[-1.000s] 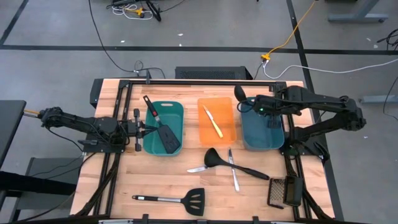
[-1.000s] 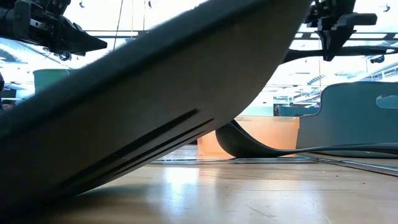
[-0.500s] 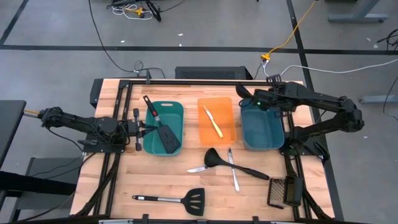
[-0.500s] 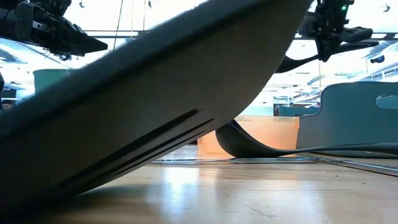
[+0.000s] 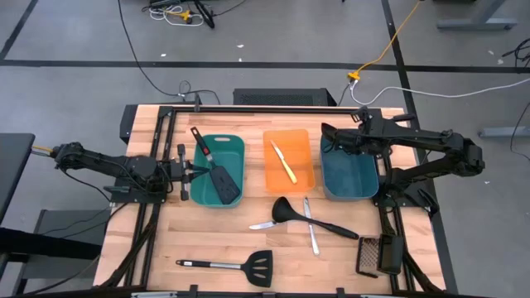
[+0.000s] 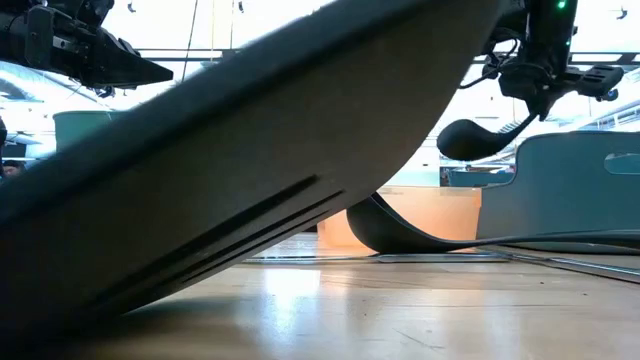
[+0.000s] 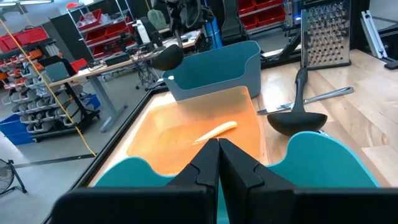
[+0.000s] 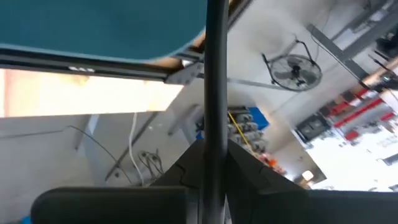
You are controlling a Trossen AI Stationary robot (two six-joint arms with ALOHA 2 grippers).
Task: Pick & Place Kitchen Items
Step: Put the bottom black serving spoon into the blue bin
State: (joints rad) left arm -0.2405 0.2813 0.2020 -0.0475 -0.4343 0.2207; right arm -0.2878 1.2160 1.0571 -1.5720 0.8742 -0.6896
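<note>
From above I see a pale wooden bench (image 5: 207, 240) with a black frame, standing on a grey floor (image 5: 83, 41) crossed by dark tape lines and loose cables. My right gripper (image 5: 362, 139) is over the far edge of the blue tub (image 5: 349, 175), clamped on the handle of a black spoon (image 5: 329, 132) whose bowl sticks out toward the orange tray (image 5: 300, 141). My left gripper (image 5: 197, 172) hangs at the near-left rim of the teal tub (image 5: 236, 147), fingers pinched together on nothing. That tub holds a black spatula (image 5: 217, 172); a yellow knife (image 5: 283, 161) lies on the tray. On the bare wood lie a black ladle (image 5: 308, 216), two silver knives (image 5: 310, 225) crossing it, and a second slotted spatula (image 5: 232, 265) near the front edge. A dark grater (image 5: 368, 257) sits at the front right corner. Beyond the bench, the left wrist view shows shelving with red bins (image 7: 37, 43).
</note>
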